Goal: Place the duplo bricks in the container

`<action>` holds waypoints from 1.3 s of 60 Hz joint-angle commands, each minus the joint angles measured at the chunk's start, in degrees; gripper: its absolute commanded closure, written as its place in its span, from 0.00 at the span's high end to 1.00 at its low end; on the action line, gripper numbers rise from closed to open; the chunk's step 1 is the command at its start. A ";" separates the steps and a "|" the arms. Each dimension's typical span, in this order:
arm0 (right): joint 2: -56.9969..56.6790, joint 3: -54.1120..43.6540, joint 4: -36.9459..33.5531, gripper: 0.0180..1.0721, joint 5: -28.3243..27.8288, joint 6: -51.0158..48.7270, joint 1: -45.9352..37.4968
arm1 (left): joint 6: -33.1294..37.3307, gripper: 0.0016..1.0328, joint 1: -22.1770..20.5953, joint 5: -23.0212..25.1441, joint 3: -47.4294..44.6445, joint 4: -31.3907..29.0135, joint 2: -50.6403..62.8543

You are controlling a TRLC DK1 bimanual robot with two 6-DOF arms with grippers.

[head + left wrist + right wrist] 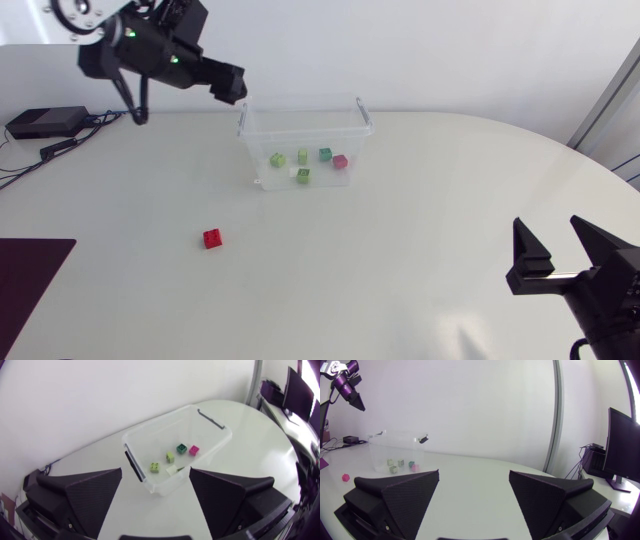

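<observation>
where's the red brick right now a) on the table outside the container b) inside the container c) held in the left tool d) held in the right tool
a, the red brick lies alone on the table, well apart from the container.

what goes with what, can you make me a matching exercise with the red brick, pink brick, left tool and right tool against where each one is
1 red brick
2 pink brick
3 left tool
4 right tool

a open, raised close to the container
b inside the container
c on the table, outside the container
d open, far from the container

Pairs: 1-c, 2-b, 3-a, 4-d
</observation>
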 commanded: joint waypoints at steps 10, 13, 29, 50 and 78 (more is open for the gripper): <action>-0.30 -1.10 -0.43 0.96 -0.23 0.73 -0.16 | 35.52 0.92 2.48 1.13 -17.31 -4.59 -0.10; -0.30 -1.10 -0.52 0.96 -0.23 0.73 -0.16 | 37.10 0.92 4.76 5.70 -18.27 -5.91 0.69; -0.30 -1.10 -0.43 0.96 -0.23 0.73 -0.16 | 46.68 0.89 9.42 13.43 -17.92 -8.81 9.22; -0.30 -1.10 -0.43 0.96 -0.23 0.73 -0.16 | 47.65 0.84 10.48 8.95 -17.66 -9.60 18.97; -0.30 -1.10 -0.43 0.96 -0.23 0.73 -0.16 | 49.58 0.23 10.48 6.66 -18.36 -7.49 19.59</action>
